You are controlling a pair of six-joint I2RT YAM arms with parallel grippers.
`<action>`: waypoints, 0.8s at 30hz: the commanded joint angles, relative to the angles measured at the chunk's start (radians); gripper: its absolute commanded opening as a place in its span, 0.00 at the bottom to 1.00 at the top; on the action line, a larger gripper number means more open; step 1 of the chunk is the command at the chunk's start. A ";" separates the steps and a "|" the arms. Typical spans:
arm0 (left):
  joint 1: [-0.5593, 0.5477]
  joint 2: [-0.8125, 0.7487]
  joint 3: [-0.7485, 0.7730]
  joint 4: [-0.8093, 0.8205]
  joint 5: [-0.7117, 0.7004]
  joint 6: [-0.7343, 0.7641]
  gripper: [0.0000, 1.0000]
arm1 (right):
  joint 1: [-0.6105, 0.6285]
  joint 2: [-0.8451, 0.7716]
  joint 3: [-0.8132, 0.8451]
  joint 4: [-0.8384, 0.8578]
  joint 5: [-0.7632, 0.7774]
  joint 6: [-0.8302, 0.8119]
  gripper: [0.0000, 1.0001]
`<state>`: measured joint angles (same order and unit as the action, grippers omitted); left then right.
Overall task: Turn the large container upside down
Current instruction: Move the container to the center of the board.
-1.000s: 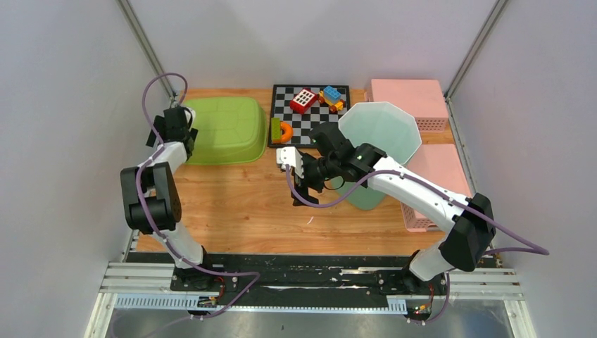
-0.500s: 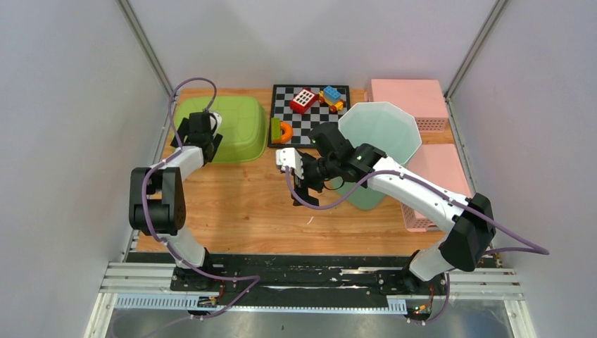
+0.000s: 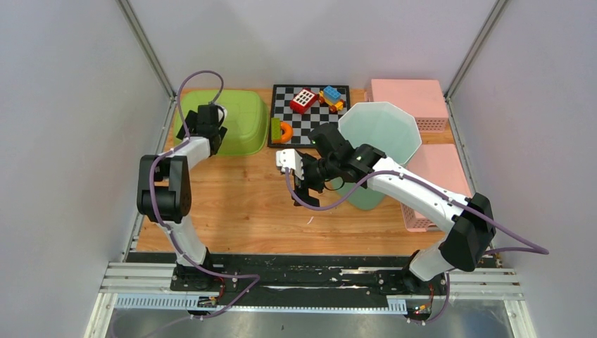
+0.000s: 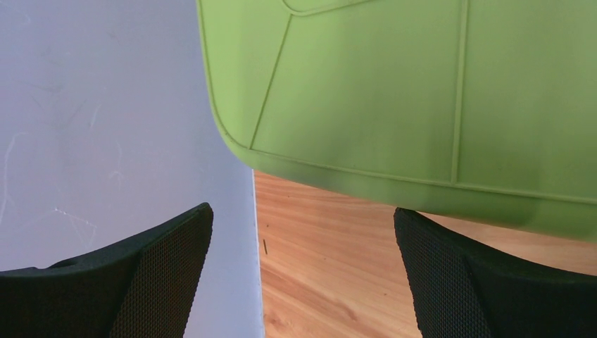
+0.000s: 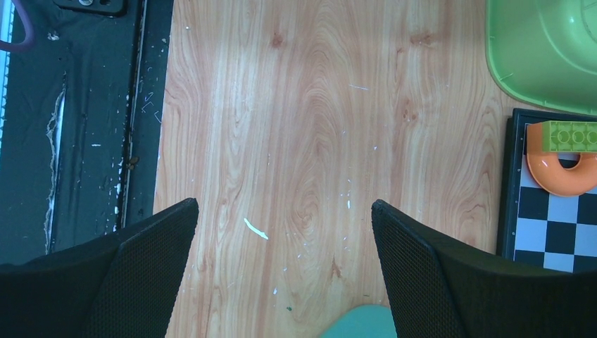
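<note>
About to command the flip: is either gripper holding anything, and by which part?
Nothing is held. Left gripper stands open by the green tub's edge; right gripper stands open over the table.

Smooth green plastic tub (image 4: 422,105), grained wooden table (image 5: 317,141), black mesh-textured fingers (image 4: 450,282).

A light-grained wooden tabletop (image 3: 239,211) stands between plain pale grey walls (image 3: 63,105) joined by slanting metal corner posts (image 3: 144,46). A black mounting rail (image 3: 317,264) runs along its near edge.
</note>
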<state>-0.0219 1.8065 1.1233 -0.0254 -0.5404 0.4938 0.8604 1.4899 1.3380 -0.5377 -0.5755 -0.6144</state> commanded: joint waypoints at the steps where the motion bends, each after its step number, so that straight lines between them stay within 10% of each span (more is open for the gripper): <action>1: -0.004 0.037 0.063 0.013 -0.028 -0.013 1.00 | 0.018 -0.006 -0.014 -0.013 -0.003 -0.020 0.95; 24: -0.025 0.153 0.218 -0.048 -0.052 -0.040 1.00 | 0.019 -0.028 -0.007 -0.029 0.004 -0.037 0.95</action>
<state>-0.0265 1.9350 1.2980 -0.0628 -0.5919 0.4889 0.8646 1.4895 1.3365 -0.5400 -0.5720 -0.6289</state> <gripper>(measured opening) 0.997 0.949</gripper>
